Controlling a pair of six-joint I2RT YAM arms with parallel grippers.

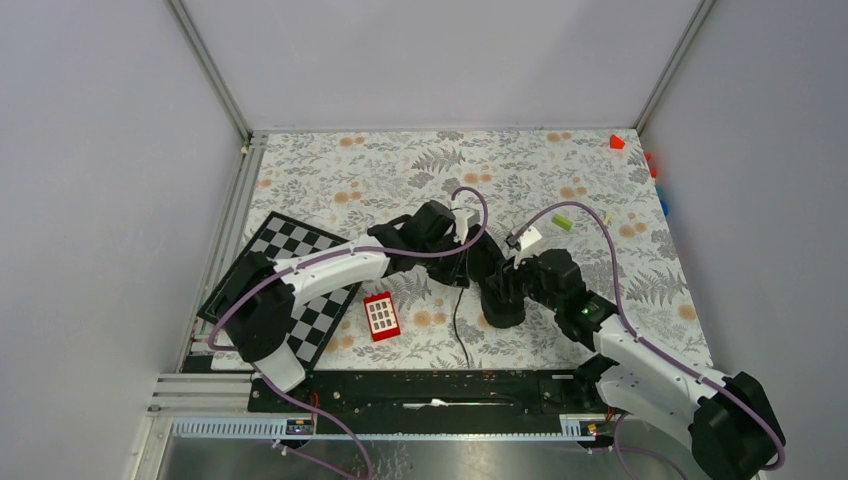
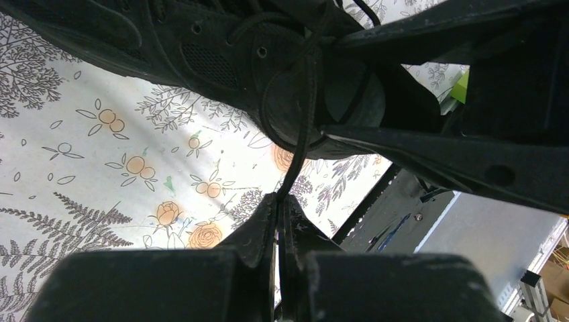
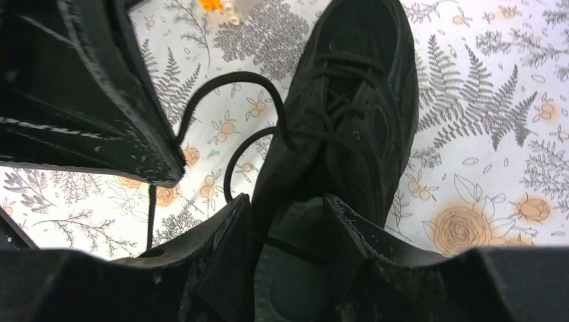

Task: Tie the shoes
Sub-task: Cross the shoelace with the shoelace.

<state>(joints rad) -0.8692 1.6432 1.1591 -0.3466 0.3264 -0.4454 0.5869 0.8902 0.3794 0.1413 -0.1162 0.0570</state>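
Through my left wrist camera, my left tool (image 2: 278,199) is pinched together on a thin black lace (image 2: 305,121) that runs up to the black shoe (image 2: 201,54) just beyond its tips. Through my right wrist camera, my right tool (image 3: 285,221) stands apart, fingers (image 3: 225,235) straddling the shoe's heel opening, toe pointing away. From above, the shoe lies between both tools on the floral tabletop (image 1: 620,270). A red block (image 1: 381,316) lies nearer the arm bases, on the outer side of my left tool.
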